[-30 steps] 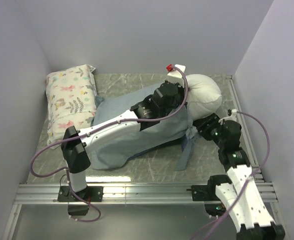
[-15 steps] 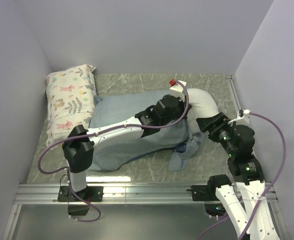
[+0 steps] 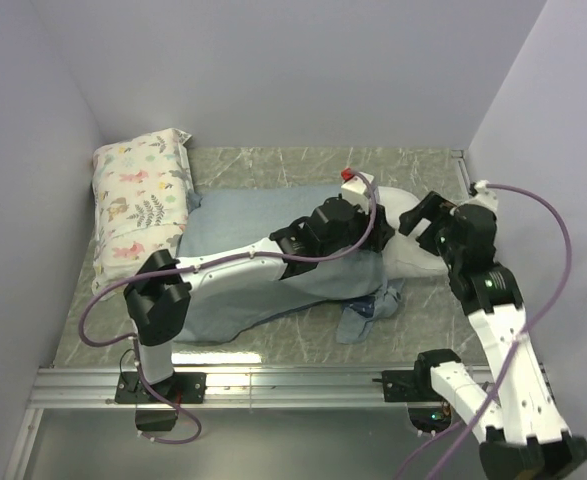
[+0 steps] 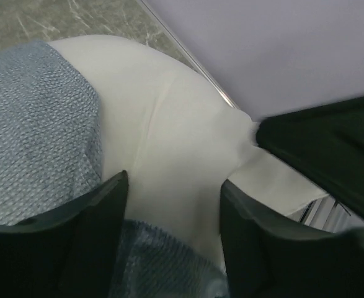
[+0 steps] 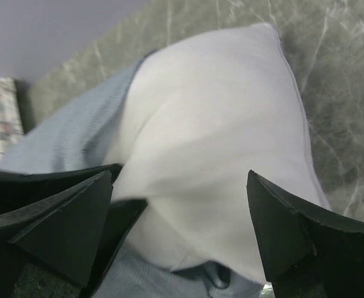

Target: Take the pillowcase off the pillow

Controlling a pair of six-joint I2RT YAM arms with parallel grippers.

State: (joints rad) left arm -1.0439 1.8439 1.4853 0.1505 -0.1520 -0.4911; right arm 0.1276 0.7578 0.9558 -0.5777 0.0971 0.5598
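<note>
- The left gripper point(image 4: 172, 186) has its fingers point(image 4: 95, 223) spread, pressed down where white pillow meets blue cloth. Pillow bulges up into the gap, and I cannot tell that anything is actually pinched.
- The right gripper point(image 5: 178, 177) is wide open and holds nothing. It hangs just above the bare end of the pillow point(image 3: 413, 258).
- The pillow lies at the right of the table point(image 3: 273, 160). Only its right end is out; the rest is inside the pillowcase point(image 3: 238, 215), which stretches away to the left.
- The pillow looks plump, light and squashy, so it will likely give under a narrow pinch. A deep bite on its exposed end or corner should hold best.
- The pillowcase is thin, limp woven cloth that will probably bunch and drag on the stuffing. Its open hem by the left gripper, with a crumpled fold point(image 3: 368, 312) near the front, looks the place to grip.
- A floral-print pillow point(image 3: 138, 200) lies at the far left, apart from the work.
</note>
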